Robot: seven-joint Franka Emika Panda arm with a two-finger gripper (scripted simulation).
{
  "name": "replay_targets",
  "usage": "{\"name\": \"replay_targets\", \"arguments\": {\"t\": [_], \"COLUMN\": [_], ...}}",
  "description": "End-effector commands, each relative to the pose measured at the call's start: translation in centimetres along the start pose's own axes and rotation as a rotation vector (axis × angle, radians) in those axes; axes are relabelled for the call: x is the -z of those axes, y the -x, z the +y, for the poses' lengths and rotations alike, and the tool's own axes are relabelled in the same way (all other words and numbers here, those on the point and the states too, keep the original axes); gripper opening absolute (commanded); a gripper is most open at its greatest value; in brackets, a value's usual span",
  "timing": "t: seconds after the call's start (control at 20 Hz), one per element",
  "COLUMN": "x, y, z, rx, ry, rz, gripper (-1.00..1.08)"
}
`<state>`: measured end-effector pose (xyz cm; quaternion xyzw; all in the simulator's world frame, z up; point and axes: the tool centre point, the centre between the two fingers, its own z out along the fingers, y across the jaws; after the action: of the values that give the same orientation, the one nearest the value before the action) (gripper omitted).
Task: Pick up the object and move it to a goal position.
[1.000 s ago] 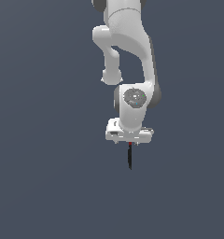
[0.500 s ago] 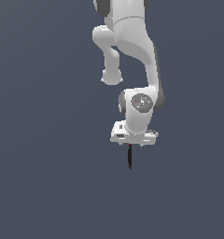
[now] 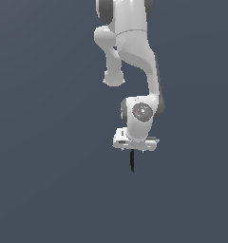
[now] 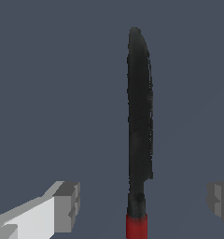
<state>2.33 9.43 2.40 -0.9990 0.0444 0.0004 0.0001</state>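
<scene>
Open grey surface on every side of the arm; nothing stands on it in the exterior view. The only thing projecting below the gripper is the knife, its black blade pointing down from the hand. Wrist view: blade runs down the middle of the gap, fingertips well apart on either side, clear space between each fingertip and the blade. Cannot tell whether the blade tip clears the surface.

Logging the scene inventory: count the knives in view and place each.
1. The knife lies between the gripper fingers, red handle nearest the wrist; in the exterior view it sits directly below the hand. None appear hidden.
</scene>
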Motion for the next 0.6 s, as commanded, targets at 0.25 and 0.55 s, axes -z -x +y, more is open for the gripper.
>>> {"name": "replay_targets", "arguments": {"t": [0.25,0.55], "x": [-1.62,-1.62], "y": [-0.11,-0.11], "z": [-0.06,-0.06], "rx": [-0.001,-0.001], "ry": [0.000,0.000], "rz": [0.001,0.001], "gripper": [1.00,-1.00]}}
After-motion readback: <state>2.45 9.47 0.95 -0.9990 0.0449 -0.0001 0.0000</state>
